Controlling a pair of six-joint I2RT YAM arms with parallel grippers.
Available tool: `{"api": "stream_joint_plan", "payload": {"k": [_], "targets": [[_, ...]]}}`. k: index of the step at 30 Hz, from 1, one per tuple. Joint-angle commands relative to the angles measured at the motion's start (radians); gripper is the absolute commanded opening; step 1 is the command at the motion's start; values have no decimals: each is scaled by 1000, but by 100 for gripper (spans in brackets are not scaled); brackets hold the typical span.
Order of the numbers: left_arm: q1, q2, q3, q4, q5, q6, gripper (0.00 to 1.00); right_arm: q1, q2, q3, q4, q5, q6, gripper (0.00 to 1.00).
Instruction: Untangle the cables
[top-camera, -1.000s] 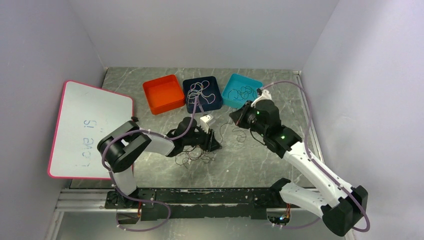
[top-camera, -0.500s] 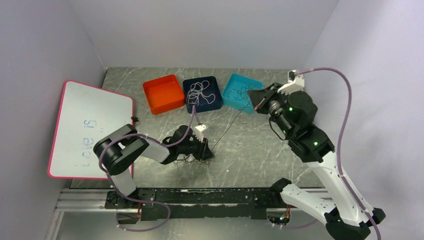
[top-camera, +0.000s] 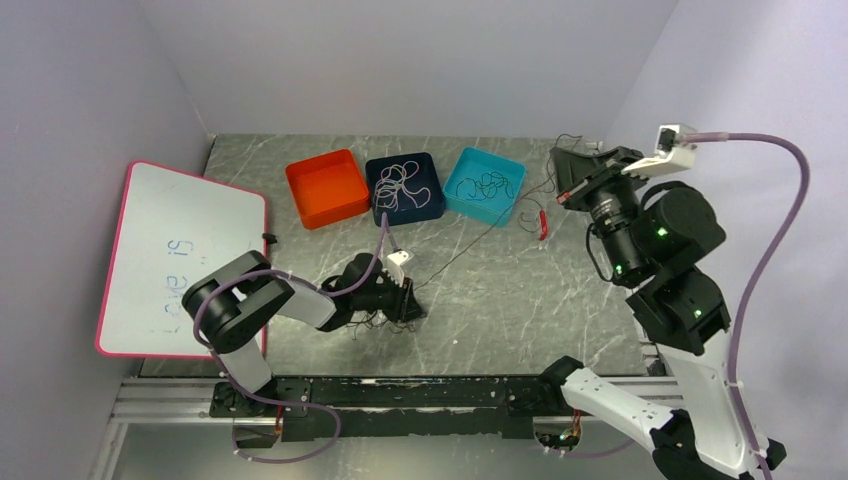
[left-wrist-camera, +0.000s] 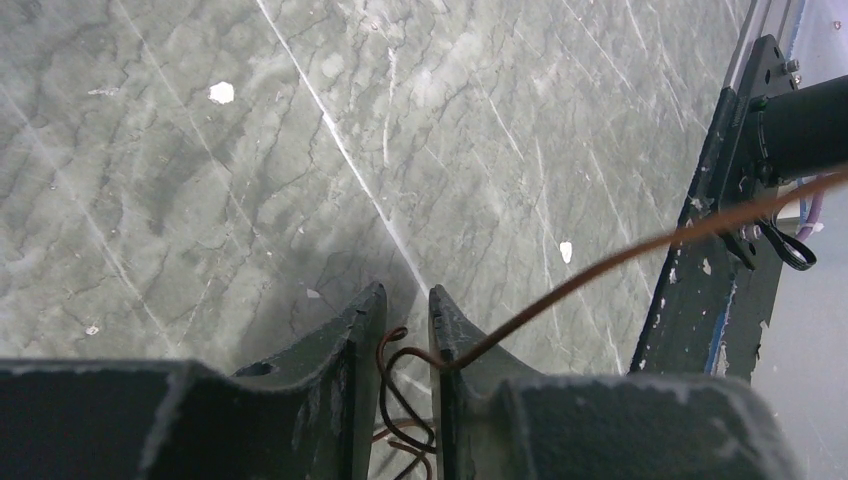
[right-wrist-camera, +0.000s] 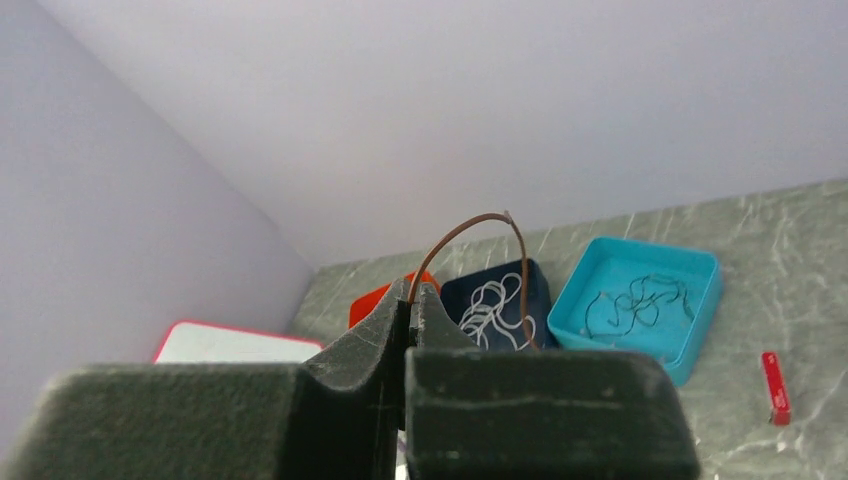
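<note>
Brownish-red cable stretched taut, we're partway | right pincer pinching it | left pincer grip: can't tell | tangle to go

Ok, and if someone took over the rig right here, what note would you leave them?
Right fingers: shut on the brown cable, raised high at right.
Left fingers: nearly closed around its loops at the tangle; grip unclear.
Done: white cable in the dark blue tray, black cable in the teal tray; orange tray empty.
To do: probably pull the brown cable free, then sort the tangle.
</note>
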Motion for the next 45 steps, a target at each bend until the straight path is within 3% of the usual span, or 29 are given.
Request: {"api": "stream_joint_plan", "payload": {"k": [1, 21, 28, 33, 40, 45], "targets": [[-6, -9, -32, -35, -33, 20, 28, 4, -6, 75, 2, 70, -79, 0], [-7, -31, -62, -33, -67, 6, 26, 4, -6, 216, 62, 320, -339, 0], [-7, -48, -73, -23, -82, -8, 27, 5, 1, 237, 39, 280, -340, 0], [-6, -136, -62, -68, -137, -25, 41, 5, 17, 216, -3, 221, -316, 0], [-6, -377, 25, -234, -200, 8, 65, 5, 24, 123, 1, 203, -310, 0], [-6, -501, 87, -361, -252, 62, 72, 3, 36, 87, 11, 169, -297, 0]]}}
